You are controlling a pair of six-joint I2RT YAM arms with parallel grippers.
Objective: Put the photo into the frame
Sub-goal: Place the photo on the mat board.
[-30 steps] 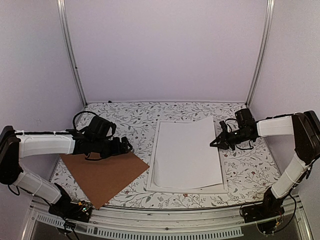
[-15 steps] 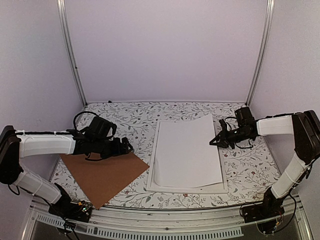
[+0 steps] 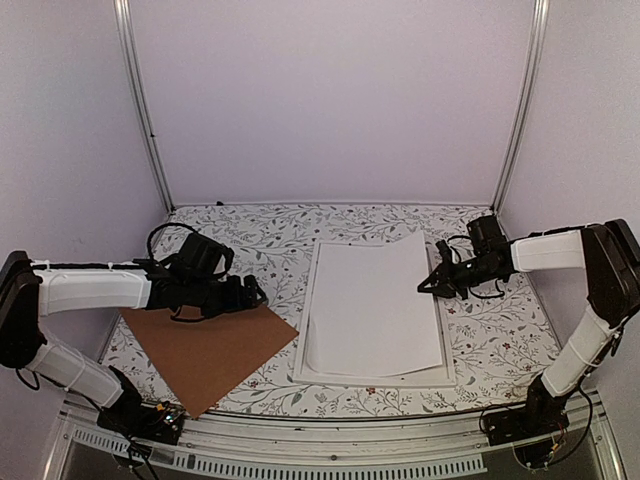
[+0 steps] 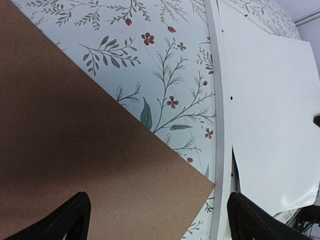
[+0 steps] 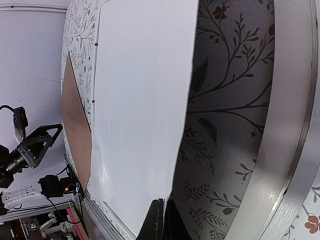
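The photo [image 3: 372, 300] lies white back up over the white frame [image 3: 372, 379], with its far right corner jutting past the frame's rim. My right gripper [image 3: 426, 287] is shut on the photo's right edge. In the right wrist view the closed fingers [image 5: 161, 222] pinch the photo [image 5: 140, 110], whose edge is raised and casts a shadow below. My left gripper [image 3: 256, 293] is open and hovers over a corner of the brown backing board [image 3: 205, 345], left of the frame. In the left wrist view the left gripper [image 4: 159, 220] straddles the board's corner [image 4: 75, 150], beside the frame's rim [image 4: 220, 125].
The floral tablecloth [image 3: 250, 240] covers the table. Metal uprights [image 3: 140, 100] stand at the back corners against plain walls. A slotted rail [image 3: 330, 465] runs along the near edge between the arm bases.
My right gripper has moved a little to the left with the photo's edge, and the photo has settled flatter over the frame. The left arm has not moved.
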